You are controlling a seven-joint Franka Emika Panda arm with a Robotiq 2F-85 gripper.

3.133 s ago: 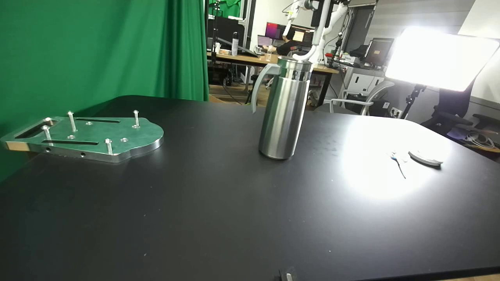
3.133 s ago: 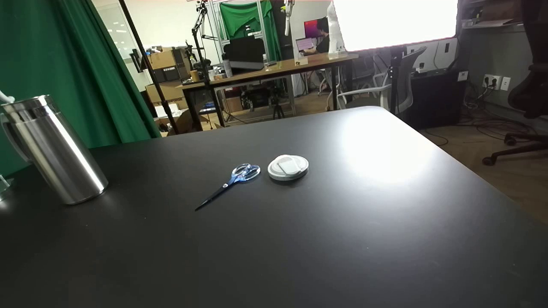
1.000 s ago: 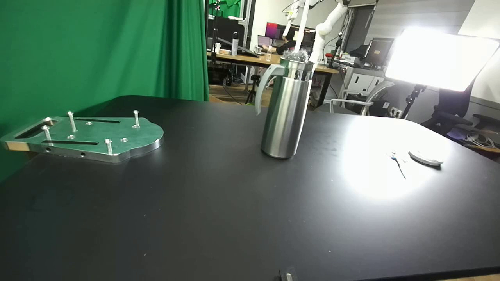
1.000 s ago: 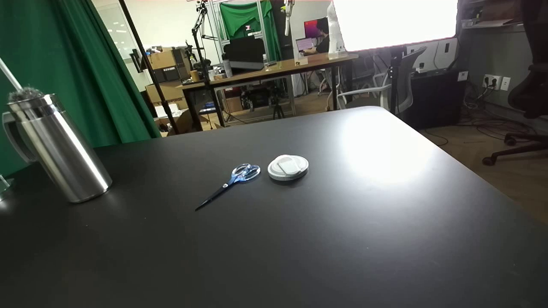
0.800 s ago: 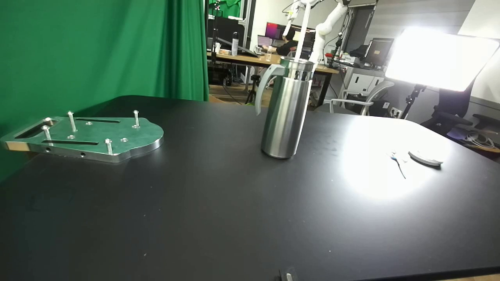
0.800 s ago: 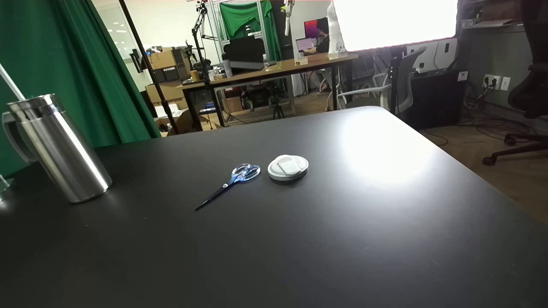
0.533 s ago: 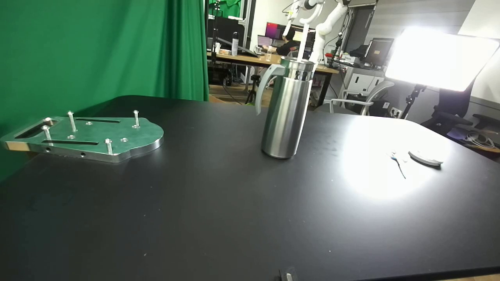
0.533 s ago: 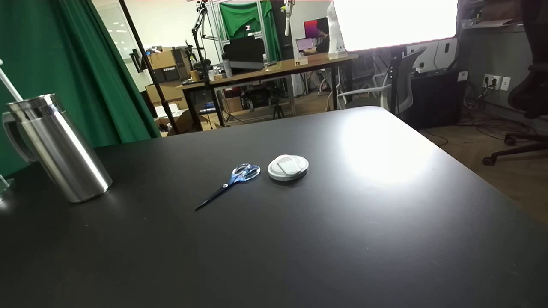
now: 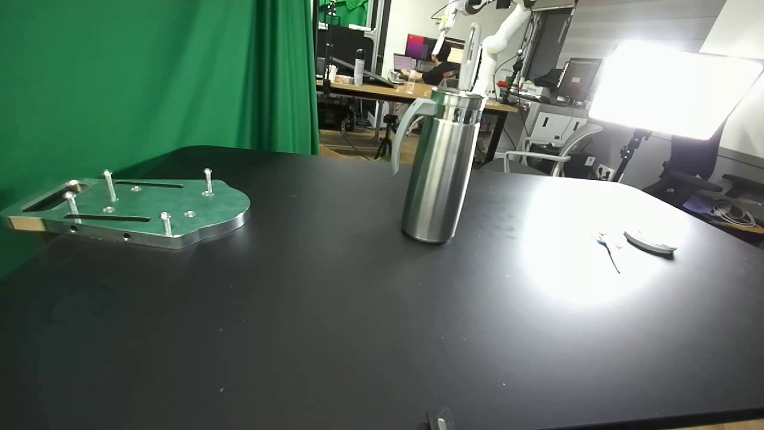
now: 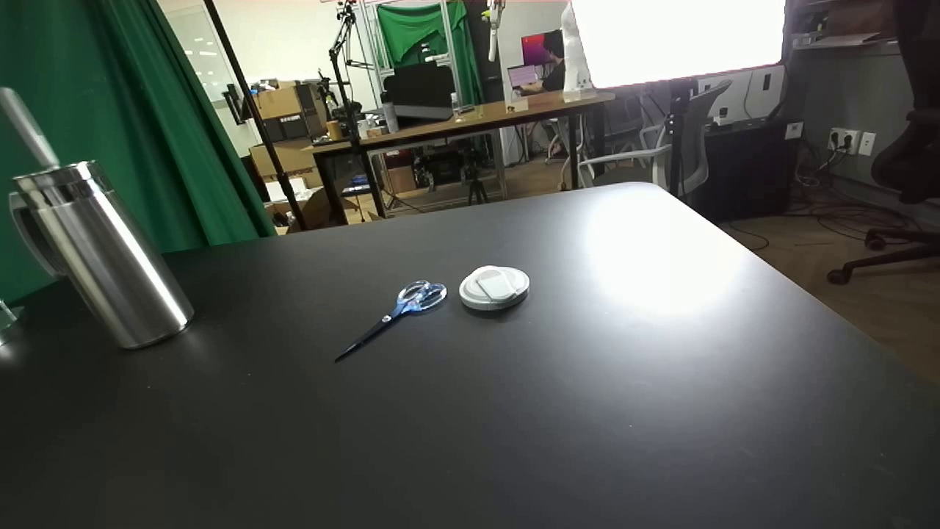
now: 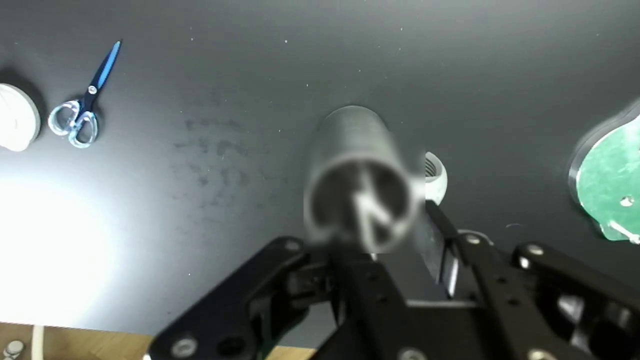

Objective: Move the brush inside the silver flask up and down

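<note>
Gripper (image 11: 395, 237) holds nothing, jaws apart; below it stands the silver flask (image 9: 444, 173) with the brush (image 10: 31, 130) inside, handle up: insertion done, strokes probably finished or paused, any more needing a grip first.

I work in what looks like a robotics lab with office space at its back. Beyond the black table (image 9: 298, 334), a white robot arm (image 9: 504, 39) rises from a wooden desk (image 10: 499, 114), where a person (image 10: 554, 73) sits near a lit monitor (image 9: 419, 46). A green curtain (image 9: 173, 77), a glaring light panel (image 9: 674, 89), stacked cardboard boxes (image 10: 277, 104) and office chairs (image 10: 918, 59) surround my tabletop.
</note>
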